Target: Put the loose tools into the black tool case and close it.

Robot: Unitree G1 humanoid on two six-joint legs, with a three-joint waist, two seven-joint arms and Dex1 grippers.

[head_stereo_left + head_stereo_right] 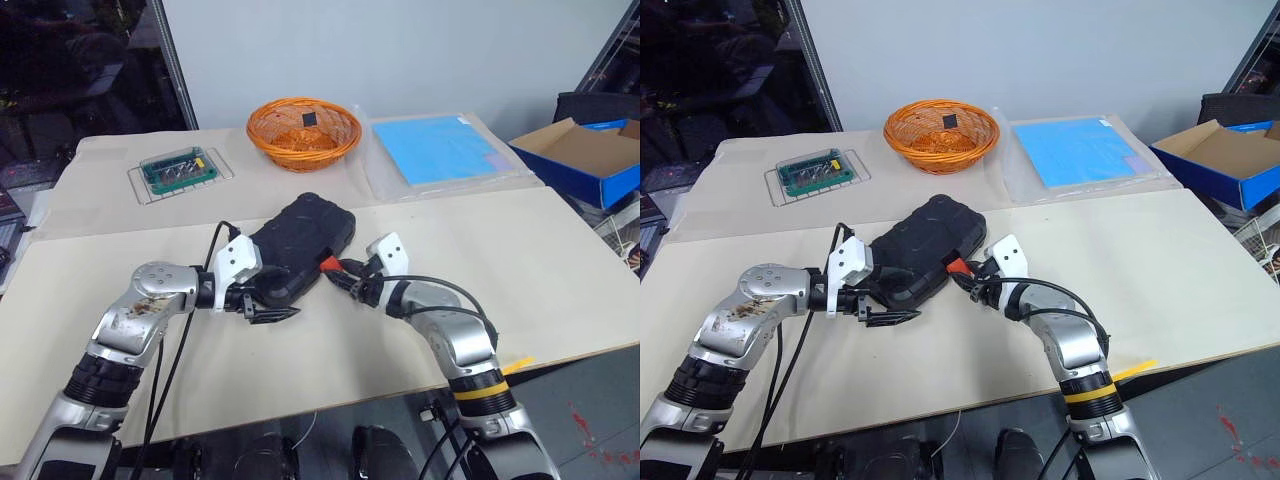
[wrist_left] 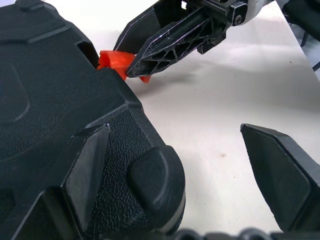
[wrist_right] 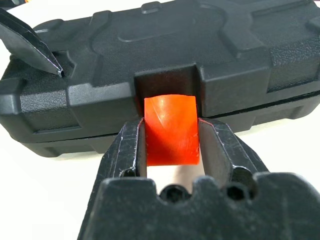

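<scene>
You have one black tool case (image 1: 298, 247) lying shut on the tan table (image 1: 520, 270), near the centre, angled so its far end points toward one o'clock. Its single orange-red latch (image 3: 171, 131) sticks out from the long edge at about four o'clock of the case.

Your right gripper (image 3: 171, 137) is pinching that latch: in the right wrist view one finger sits on each side of the orange tab, touching it, so the jaws are narrow and clamped on it. Your left gripper (image 1: 262, 306) stands wide, spread at the case's near corner, at roughly seven o'clock of the case; one finger is over the case's lid and the other finger (image 2: 282, 175) hangs apart over bare table, holding nothing.

Beyond the case, at twelve o'clock, you have one orange wicker basket (image 1: 303, 130) with one small dark square item in it. At ten o'clock sits one green bit box (image 1: 180, 170) with a clear lid. At one to two o'clock lies one blue sheet (image 1: 445, 148) in a clear sleeve. At three o'clock, off the table's edge, stands one open blue cardboard box (image 1: 585, 155).
</scene>
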